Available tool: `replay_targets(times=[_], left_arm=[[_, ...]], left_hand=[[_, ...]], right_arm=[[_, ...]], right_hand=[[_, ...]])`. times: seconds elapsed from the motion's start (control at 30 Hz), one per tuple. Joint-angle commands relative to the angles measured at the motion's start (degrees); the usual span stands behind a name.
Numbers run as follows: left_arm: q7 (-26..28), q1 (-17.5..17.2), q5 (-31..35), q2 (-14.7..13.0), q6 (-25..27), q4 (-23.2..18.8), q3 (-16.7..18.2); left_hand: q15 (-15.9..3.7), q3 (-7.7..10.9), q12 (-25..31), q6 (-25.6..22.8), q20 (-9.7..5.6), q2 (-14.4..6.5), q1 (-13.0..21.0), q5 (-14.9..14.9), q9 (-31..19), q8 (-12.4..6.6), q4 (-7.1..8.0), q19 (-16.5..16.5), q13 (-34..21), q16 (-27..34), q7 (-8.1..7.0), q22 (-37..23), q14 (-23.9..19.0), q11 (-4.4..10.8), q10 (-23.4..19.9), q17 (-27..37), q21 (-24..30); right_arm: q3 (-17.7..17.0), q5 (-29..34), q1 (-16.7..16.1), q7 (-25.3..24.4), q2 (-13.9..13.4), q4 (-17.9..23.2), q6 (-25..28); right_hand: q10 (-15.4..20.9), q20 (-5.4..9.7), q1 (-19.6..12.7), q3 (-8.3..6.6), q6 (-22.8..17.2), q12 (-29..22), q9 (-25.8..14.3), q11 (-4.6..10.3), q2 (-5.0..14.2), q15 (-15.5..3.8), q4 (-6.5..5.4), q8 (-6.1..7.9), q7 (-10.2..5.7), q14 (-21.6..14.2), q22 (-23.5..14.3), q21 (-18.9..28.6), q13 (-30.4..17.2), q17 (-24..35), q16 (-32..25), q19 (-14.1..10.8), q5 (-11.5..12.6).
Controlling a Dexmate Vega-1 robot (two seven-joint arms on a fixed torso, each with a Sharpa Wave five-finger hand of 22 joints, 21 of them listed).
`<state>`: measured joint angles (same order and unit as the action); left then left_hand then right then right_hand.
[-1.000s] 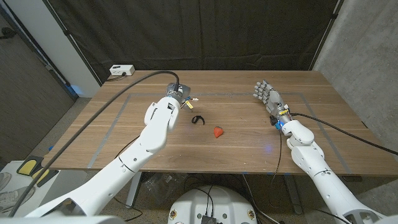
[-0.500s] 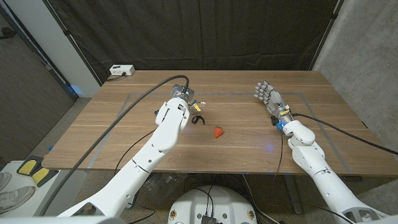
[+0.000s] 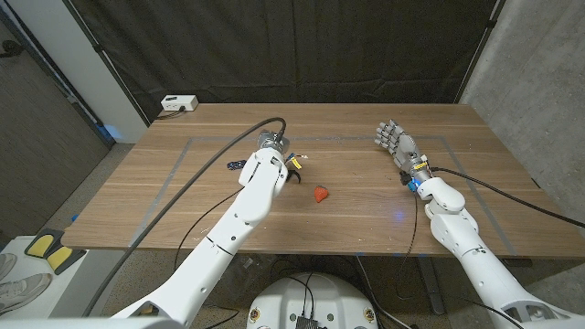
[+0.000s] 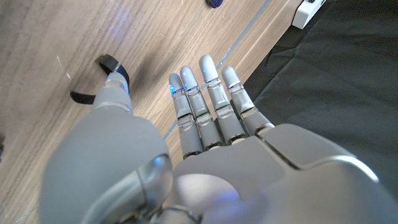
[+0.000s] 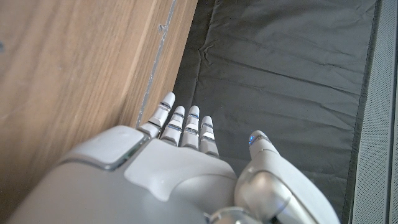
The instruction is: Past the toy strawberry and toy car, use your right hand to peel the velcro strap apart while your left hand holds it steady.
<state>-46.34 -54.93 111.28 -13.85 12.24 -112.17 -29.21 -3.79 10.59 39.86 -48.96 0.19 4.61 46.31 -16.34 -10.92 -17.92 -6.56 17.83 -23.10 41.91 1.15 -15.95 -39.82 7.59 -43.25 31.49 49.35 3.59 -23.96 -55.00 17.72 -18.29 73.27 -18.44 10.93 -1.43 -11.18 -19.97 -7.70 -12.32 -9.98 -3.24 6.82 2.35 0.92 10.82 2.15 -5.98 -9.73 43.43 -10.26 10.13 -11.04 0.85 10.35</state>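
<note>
Head camera overlooks table point(image 3: 366, 206); wrist cameras close.

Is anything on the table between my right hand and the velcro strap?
Nothing visible blocks it. The right hand hovers open over bare wood at the table's right. The velcro strap lies by the left hand. The toy strawberry sits nearer the robot than that line.

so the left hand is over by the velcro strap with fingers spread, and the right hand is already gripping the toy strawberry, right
Not quite. The left hand is by the velcro strap with fingers extended, but the right hand grips nothing: the head view shows it open, well apart from the toy strawberry.
</note>
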Motion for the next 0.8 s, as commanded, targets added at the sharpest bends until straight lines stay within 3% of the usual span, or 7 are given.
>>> replay_targets(times=[0.03, 0.3, 0.8], left_arm=[[1.1, -0.4, 2.2, 2.5, -0.8, 2.9, -0.3], [4.2, -0.4, 2.6, 3.4, 0.8, 5.2, -0.5], [4.3, 2.0, 3.2, 4.9, 1.8, 10.0, -2.0]], left_hand=[[-6.52, 0.01, 0.6, -1.6, -0.43, -0.1, 0.0, -0.4, -0.1, 0.12, 0.3, 0.7, 0.2, -0.4, 0.14, -0.1, -1.2, 0.32, -1.5, -0.2, 0.6], [-6.94, 0.04, 1.3, -4.4, -0.9, -1.1, -0.1, -0.3, -0.1, 0.21, 0.87, 2.3, 0.9, -0.7, 0.04, 0.2, -3.4, 0.4, -3.9, -0.7, 1.6], [-7.07, 0.23, 1.4, -4.9, -1.11, -2.1, -0.1, -0.1, -0.1, 1.06, 1.32, 2.5, 1.1, -1.6, 0.01, 0.5, -3.8, 0.53, -4.1, -1.1, 2.1]], right_arm=[[-0.5, -0.3, 1.0, 1.3, 0.1, -2.0, -0.4], [-0.7, -0.3, 1.8, 2.1, 0.2, -3.3, -0.5], [-1.1, -0.4, 3.5, 3.2, 0.8, -6.5, -1.1]], right_hand=[[0.5, 0.17, 0.2, -0.01, -0.6, -0.5, -0.3, 0.11, -0.16, -0.09, -0.11, 0.13, -0.03, -0.7, -0.2, -0.1, -0.3, 0.1, -0.1, -0.4, 0.1], [0.5, 0.13, 0.3, 0.0, -0.7, -0.4, -0.3, 0.22, -0.23, -0.12, -0.13, 0.13, -0.05, -0.7, -0.2, -0.3, -0.3, 0.1, 0.0, -0.5, 0.1], [0.7, 0.11, 0.4, 0.02, -0.7, -0.4, -0.4, 0.07, -0.31, -0.02, -0.19, 0.08, -0.07, -0.8, -0.2, -0.6, -0.3, 0.0, 0.0, -0.7, 0.1]])
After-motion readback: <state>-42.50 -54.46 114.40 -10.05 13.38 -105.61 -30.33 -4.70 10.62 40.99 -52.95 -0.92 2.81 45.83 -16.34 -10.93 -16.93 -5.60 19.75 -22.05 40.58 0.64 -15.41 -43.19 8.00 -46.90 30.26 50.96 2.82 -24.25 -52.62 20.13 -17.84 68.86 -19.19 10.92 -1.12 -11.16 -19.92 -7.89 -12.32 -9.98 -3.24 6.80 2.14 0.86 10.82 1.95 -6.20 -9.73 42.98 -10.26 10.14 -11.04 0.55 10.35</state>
